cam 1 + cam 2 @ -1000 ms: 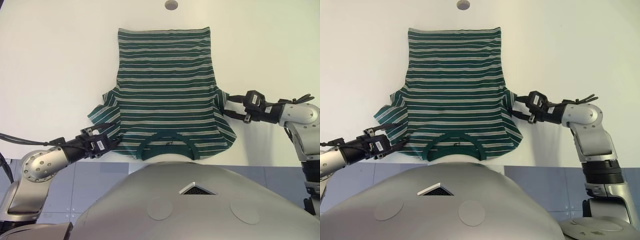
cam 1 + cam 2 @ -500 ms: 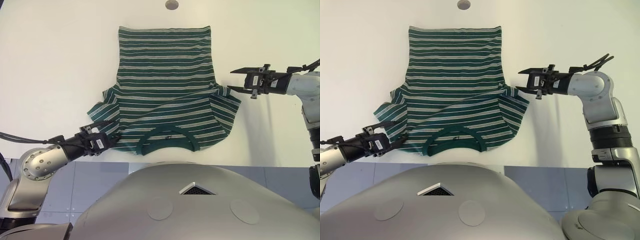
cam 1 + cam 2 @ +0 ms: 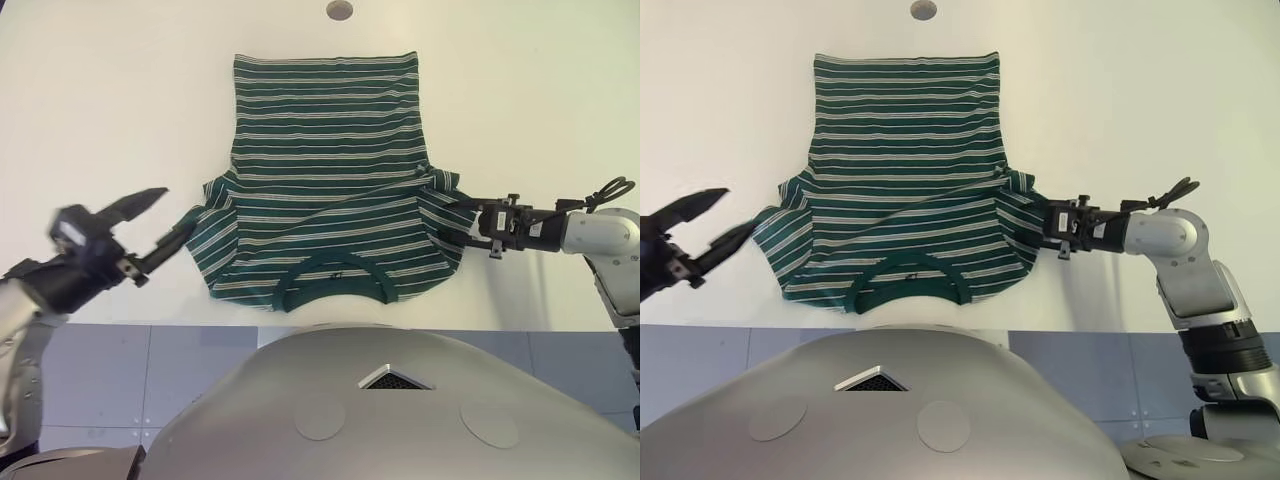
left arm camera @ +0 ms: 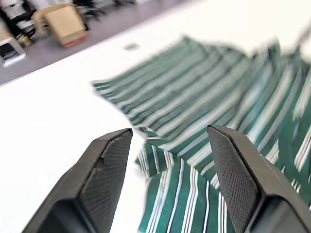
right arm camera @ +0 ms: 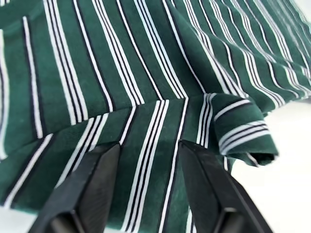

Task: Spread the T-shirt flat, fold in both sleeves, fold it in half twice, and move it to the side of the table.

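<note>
Across the white desk (image 3: 120, 100) the green striped T-shirt (image 3: 325, 150) is lying spread out, taking up the middle of the surface. Its hem is running straight and close to the far edge, and its collar (image 3: 335, 280) is sitting just inside the near edge. The body is lying mostly smooth, with one long diagonal crease crossing it below the middle. The left sleeve (image 3: 205, 215) is fanning out toward the desk's left side, and the right sleeve (image 3: 450, 205) is bunching up with its edge curling over.

The left gripper (image 3: 172, 210) is hovering over bare desk just beside the left sleeve, apart from the cloth. Its jaws are standing wide apart with nothing between them.

The right gripper (image 3: 455, 221) is lying low at the outer edge of the right sleeve. Its jaws are standing parted over the striped fabric, one on each side of a strip of sleeve that is lying flat between them and is not pinched. The rolled cuff is sitting just beyond the fingers (image 5: 92, 174).

A small grey round disc (image 3: 339, 10) is sitting at the far edge, just past the hem.
</note>
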Controlling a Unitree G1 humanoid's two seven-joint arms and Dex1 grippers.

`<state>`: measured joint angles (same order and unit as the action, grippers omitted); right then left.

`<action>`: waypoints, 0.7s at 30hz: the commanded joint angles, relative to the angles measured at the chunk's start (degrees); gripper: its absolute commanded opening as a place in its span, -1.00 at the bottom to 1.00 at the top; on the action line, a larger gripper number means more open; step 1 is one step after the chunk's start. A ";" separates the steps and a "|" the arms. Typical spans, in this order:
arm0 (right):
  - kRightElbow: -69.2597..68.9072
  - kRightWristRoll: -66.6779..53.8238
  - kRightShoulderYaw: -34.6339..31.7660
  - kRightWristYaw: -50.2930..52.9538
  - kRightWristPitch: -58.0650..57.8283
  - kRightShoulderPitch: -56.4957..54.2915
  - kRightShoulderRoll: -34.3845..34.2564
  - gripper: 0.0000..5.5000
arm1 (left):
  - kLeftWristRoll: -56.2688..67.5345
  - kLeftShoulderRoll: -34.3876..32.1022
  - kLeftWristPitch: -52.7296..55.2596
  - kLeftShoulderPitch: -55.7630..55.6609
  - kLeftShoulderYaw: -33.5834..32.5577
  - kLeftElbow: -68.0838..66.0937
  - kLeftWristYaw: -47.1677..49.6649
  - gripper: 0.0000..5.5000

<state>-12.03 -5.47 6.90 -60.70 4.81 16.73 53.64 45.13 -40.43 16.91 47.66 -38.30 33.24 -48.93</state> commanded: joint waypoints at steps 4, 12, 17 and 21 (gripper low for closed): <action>-2.75 -3.92 -3.82 -2.94 -4.46 2.48 3.78 -0.18 | -6.71 6.60 10.92 6.64 3.86 -7.05 8.44 0.03; 1.00 -16.15 -8.58 -0.95 -16.27 -8.84 -2.96 -0.18 | -7.10 13.82 14.78 -1.51 10.31 -6.96 16.85 0.03; 1.64 -30.26 -18.78 10.03 -30.92 -3.82 -12.76 -0.18 | -7.97 18.54 14.37 -2.98 15.12 -4.30 20.38 -0.19; 4.91 -29.37 -21.25 13.07 -31.69 -0.99 -15.05 -0.18 | -8.90 21.91 13.46 -1.30 16.00 -3.32 23.13 -0.50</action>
<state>-8.30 -35.63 -13.38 -48.73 -26.36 15.81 39.27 37.52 -19.58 30.42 45.01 -22.62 29.59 -27.15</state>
